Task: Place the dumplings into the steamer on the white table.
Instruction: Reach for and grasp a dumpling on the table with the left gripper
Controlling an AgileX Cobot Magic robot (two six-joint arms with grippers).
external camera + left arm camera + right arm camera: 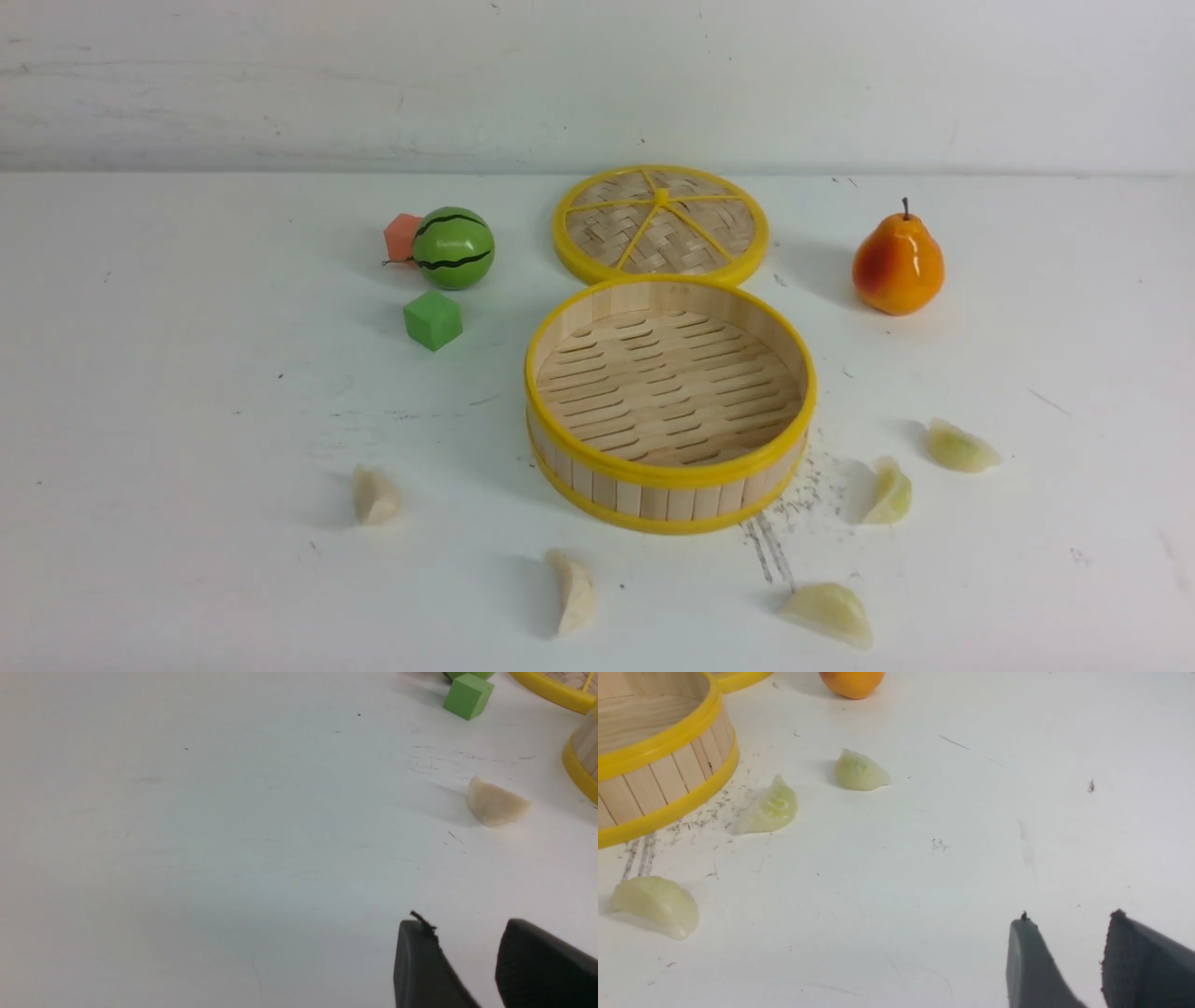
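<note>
The steamer stands empty at the middle of the white table. Two cream dumplings lie to its front left. Three pale green dumplings lie to its front right. Neither arm shows in the front view. In the left wrist view my left gripper is open over bare table, well short of a cream dumpling. My right gripper is open too, apart from the green dumplings beside the steamer.
The woven lid lies flat behind the steamer. A toy watermelon, an orange block and a green cube sit at the back left. A pear stands at the back right.
</note>
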